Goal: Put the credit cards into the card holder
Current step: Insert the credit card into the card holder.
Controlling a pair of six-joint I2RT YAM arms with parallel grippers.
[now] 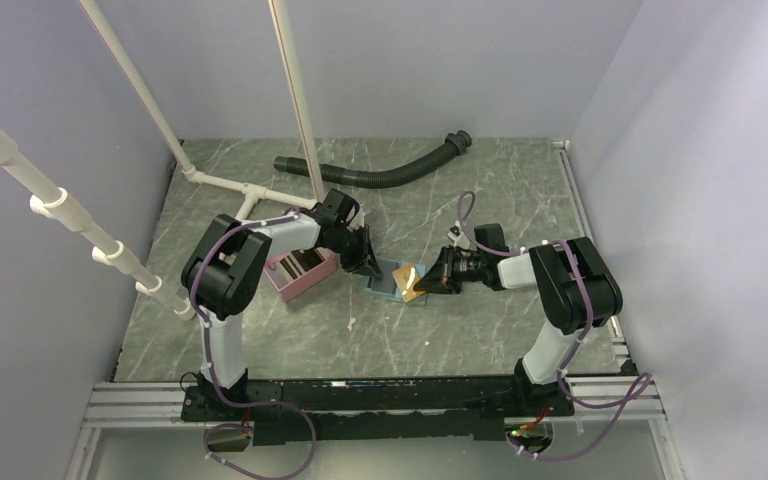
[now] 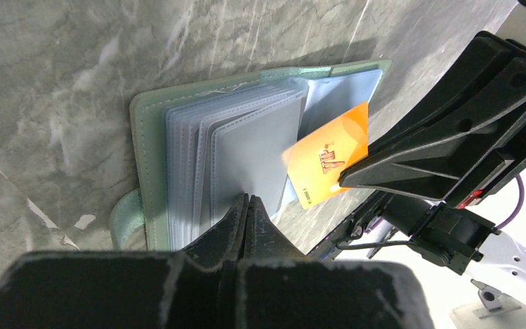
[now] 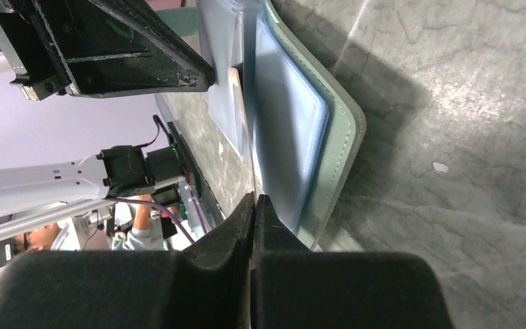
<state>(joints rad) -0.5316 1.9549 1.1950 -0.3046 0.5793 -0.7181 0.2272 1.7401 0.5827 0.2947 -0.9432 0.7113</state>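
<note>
Soft even light, blurred near foregrounds.

Card holder cover: pale green leather-look, matt, stitched edge; inner sleeves soft clear plastic, slightly frosted w/ sheen. Credit card orange plastic, smooth, glossy. Bench grey-green marble-look top, smooth, low sheen; left end effector black matt plastic, tips scuffed whitish.

My left arm & right arm: black joint housings, white links, purple cables alongside. Left gripper & right gripper: black wedge fingers, pale scuffs at edges. Black base rail.
</note>
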